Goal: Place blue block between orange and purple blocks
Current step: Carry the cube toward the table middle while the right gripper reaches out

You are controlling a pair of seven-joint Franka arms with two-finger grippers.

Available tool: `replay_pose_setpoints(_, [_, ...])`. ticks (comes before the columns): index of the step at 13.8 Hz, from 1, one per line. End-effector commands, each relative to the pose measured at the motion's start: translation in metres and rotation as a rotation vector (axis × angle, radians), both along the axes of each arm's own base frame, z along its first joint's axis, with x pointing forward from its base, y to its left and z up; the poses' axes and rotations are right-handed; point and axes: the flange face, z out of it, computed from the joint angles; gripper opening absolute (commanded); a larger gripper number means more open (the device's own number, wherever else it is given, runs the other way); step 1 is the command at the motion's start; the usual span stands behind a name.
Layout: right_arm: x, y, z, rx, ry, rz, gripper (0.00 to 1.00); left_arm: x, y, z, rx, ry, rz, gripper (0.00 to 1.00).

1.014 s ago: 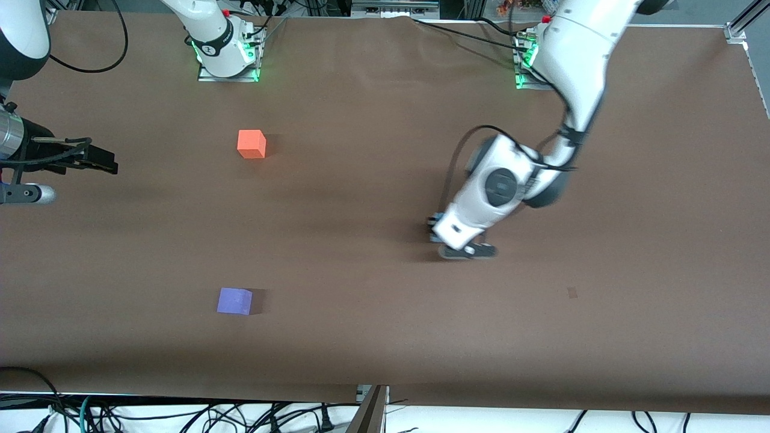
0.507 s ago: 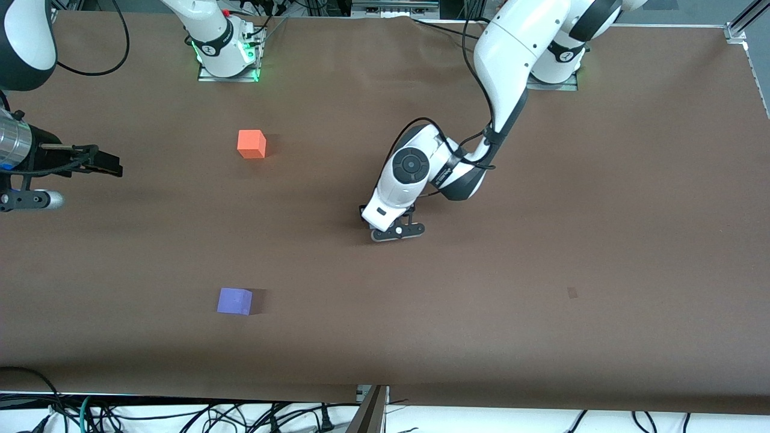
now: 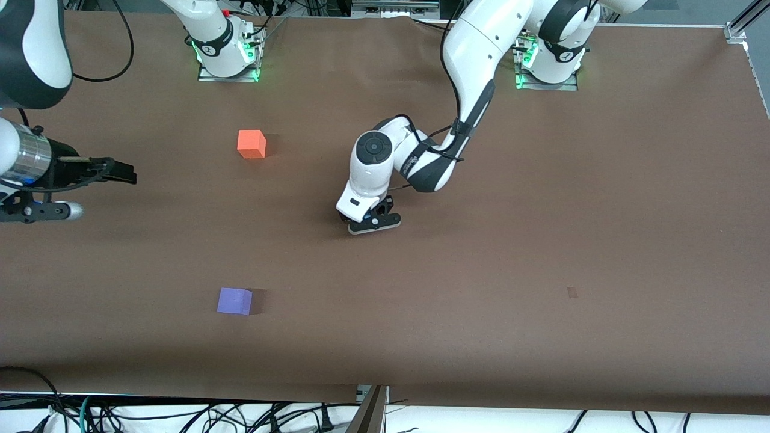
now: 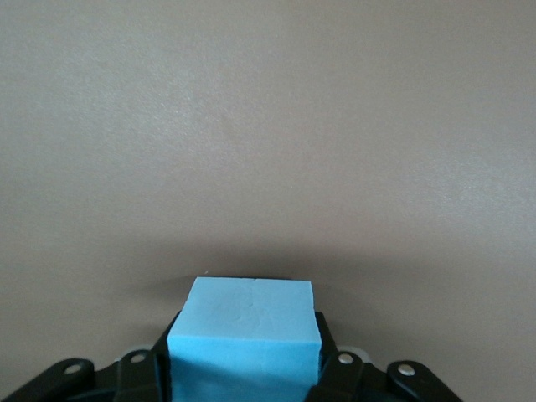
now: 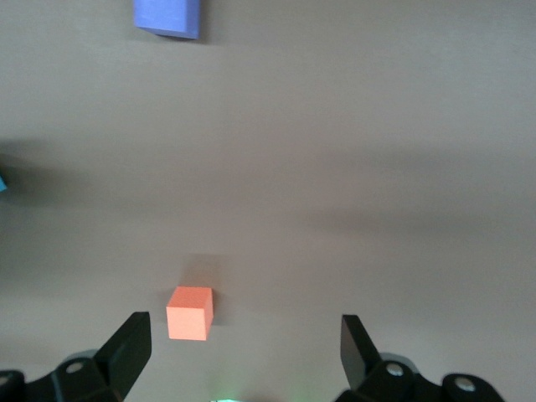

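Note:
My left gripper (image 3: pixel 368 221) is shut on the sky-blue block (image 4: pixel 247 331), which fills the space between its black fingers (image 4: pixel 328 356). It hangs just over the middle of the brown table (image 3: pixel 541 240); in the front view the hand hides the block. The orange block (image 3: pixel 251 144) (image 5: pixel 190 312) sits toward the right arm's end, nearer the bases. The purple block (image 3: pixel 234 300) (image 5: pixel 167 17) lies in line with it, nearer the front camera. My right gripper (image 3: pixel 123 174) (image 5: pixel 243 352) waits open and empty over the table's edge at its own end.
Both arm bases (image 3: pixel 225 57) with green lights stand along the table's edge by the robots. A small dark mark (image 3: pixel 571 293) is on the cover toward the left arm's end. Cables (image 3: pixel 180 415) hang below the edge nearest the front camera.
The left arm has carried the blue block from the left arm's side to over the table's middle, toward the orange and purple blocks. The right gripper has edged slightly inward.

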Motion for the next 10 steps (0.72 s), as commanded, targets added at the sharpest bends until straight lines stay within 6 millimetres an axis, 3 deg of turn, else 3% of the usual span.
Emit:
replay_pose_setpoints(1, [0.006, 0.026, -0.011, 0.012, -0.017, -0.008, 1.0, 0.006, 0.0, 0.0, 0.006, 0.003, 0.02, 1.0])
replay_pose_setpoints(5, [0.013, 0.072, -0.03, 0.01, -0.023, -0.018, 1.0, 0.009, 0.007, 0.03, 0.029, 0.033, 0.023, 1.0])
replay_pose_setpoints(7, [0.015, 0.085, -0.038, 0.01, -0.027, -0.014, 1.0, 0.014, 0.015, 0.052, 0.042, 0.048, 0.03, 1.0])
replay_pose_setpoints(10, [0.016, 0.098, -0.051, 0.011, -0.01, -0.028, 1.0, 0.042, 0.057, 0.088, 0.064, 0.085, 0.085, 1.0])
